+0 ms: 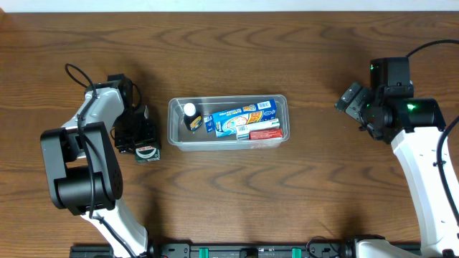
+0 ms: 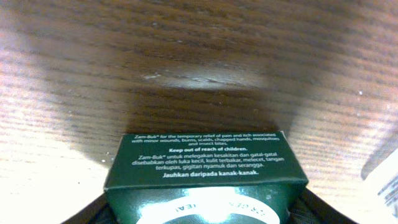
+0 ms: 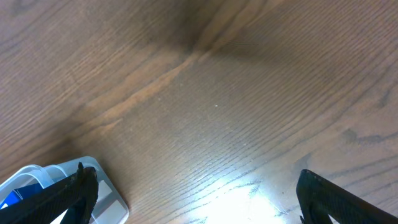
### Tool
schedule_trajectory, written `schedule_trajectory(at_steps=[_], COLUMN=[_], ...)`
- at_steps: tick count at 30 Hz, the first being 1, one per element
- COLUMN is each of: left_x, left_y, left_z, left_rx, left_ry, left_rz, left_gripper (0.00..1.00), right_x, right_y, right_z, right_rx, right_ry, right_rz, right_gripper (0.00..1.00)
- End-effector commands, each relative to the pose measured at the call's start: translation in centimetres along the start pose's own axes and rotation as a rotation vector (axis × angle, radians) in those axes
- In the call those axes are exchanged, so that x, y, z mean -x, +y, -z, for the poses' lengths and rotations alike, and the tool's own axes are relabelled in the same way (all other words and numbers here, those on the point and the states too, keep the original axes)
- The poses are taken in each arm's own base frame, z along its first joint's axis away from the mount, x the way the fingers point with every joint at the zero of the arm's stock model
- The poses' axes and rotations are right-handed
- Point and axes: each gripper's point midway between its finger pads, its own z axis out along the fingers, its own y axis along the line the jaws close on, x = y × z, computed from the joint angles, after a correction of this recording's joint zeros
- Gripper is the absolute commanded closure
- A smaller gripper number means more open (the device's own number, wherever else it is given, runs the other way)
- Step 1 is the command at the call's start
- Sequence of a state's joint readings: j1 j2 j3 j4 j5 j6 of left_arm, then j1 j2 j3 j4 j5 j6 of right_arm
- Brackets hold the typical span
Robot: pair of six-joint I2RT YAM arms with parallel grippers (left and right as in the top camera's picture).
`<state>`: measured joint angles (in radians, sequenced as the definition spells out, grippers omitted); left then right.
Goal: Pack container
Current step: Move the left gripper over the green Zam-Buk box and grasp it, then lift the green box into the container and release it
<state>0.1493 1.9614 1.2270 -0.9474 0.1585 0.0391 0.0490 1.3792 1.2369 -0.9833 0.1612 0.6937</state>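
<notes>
The clear container stands at the table's middle. It holds a small bottle, a blue box and a red box. A dark green box lies on the wood left of the container. My left gripper is over it. In the left wrist view the green box fills the space between the fingers, which press its two sides at the bottom edge. My right gripper hovers far right, open and empty. A container corner shows by its left finger.
Bare wood grain table lies all around. The left arm's base stands at the front left, and the right arm runs down the right edge.
</notes>
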Motion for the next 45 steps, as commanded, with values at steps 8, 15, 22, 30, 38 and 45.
schedule_trajectory(at_steps=[8, 15, 22, 30, 38, 45], left_x=[-0.8, -1.2, -2.0, -1.5, -1.5, -0.9], left_y=[-0.5, -1.1, -2.8, -10.9, -15.1, -14.4], left_z=[2.5, 8.9, 14.4, 17.2, 14.5, 11.9], left_rx=[-0.012, -0.015, -0.028, -0.068, -0.062, -0.002], left_ry=[0.031, -0.074, -0.275, -0.48, -0.44, -0.365], left_rz=[0.003, -0.008, -0.012, -0.255, -0.308, -0.268], left_gripper=[0.52, 0.53, 0.54, 0.54, 0.55, 0.55], right_x=[0.4, 0.4, 0.4, 0.4, 0.4, 0.4], right_y=[-0.2, -0.2, -0.2, -0.2, -0.2, -0.2], right_z=[0.2, 0.2, 0.2, 0.2, 0.2, 0.2], right_rx=[-0.003, -0.003, -0.003, -0.003, -0.003, -0.003], right_ry=[-0.012, -0.012, -0.012, -0.012, -0.012, -0.012], right_rz=[-0.019, -0.02, -0.02, -0.02, -0.02, -0.019], right_gripper=[0.01, 0.01, 0.01, 0.01, 0.01, 0.01])
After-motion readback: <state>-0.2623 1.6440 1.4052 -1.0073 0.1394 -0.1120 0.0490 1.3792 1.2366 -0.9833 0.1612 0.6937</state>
